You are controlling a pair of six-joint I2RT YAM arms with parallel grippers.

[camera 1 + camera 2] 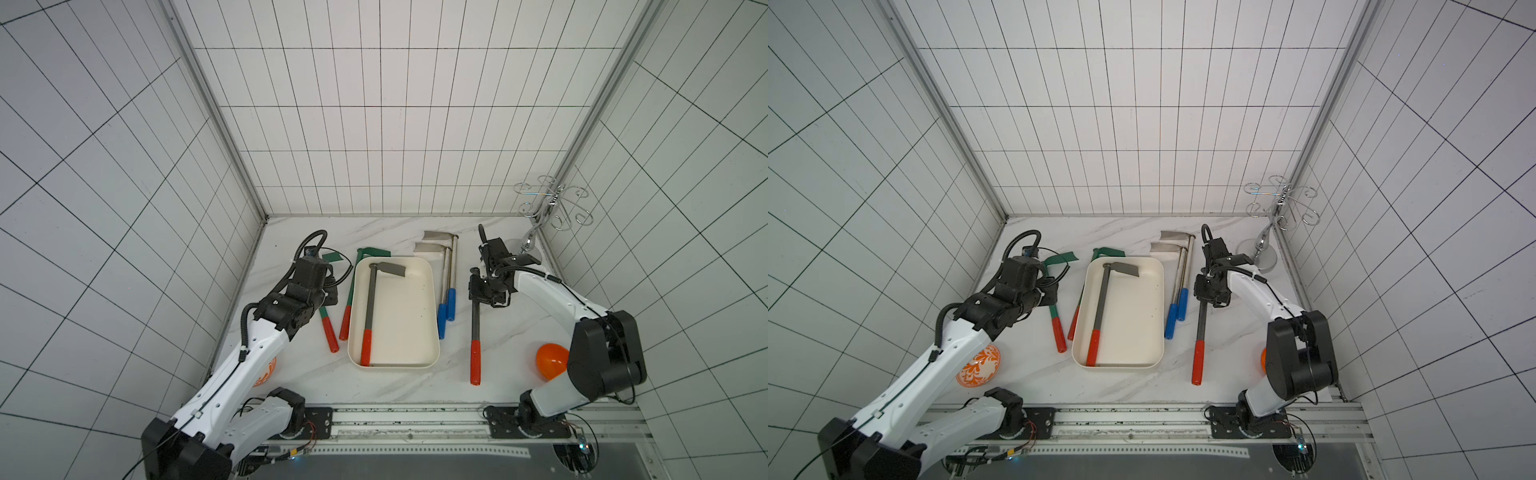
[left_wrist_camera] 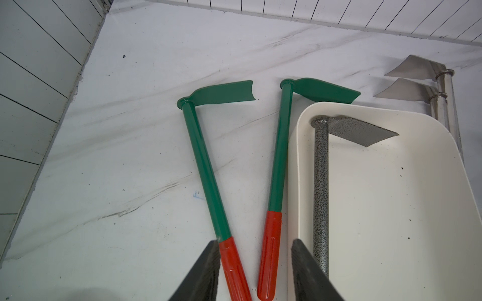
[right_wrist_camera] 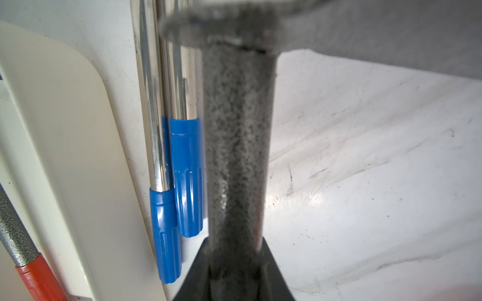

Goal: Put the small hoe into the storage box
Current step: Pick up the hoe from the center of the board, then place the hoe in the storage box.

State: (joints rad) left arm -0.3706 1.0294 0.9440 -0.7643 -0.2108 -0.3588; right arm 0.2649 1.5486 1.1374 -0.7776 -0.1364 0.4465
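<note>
The cream-white storage box [image 1: 405,328] [image 1: 1133,328] lies mid-table with one grey speckled small hoe [image 1: 369,303] [image 2: 320,182] inside, along its left wall. My right gripper [image 1: 482,291] [image 3: 236,245] is shut on the shaft of a second grey small hoe [image 1: 475,324] [image 3: 237,143] with a red grip, just right of the box [image 3: 65,130]. The arm hides that hoe's head in both top views. My left gripper [image 1: 328,295] [image 2: 257,245] hangs open and empty above the red grips of two green hoes [image 2: 203,166] [image 2: 279,156] left of the box.
Two silver hoes with blue grips [image 1: 446,282] [image 3: 187,169] lie between the box and the held hoe. An orange patterned bowl [image 1: 978,368] sits front left, and an orange round object [image 1: 550,361] front right. A chrome wire stand [image 1: 1279,208] fills the back right corner.
</note>
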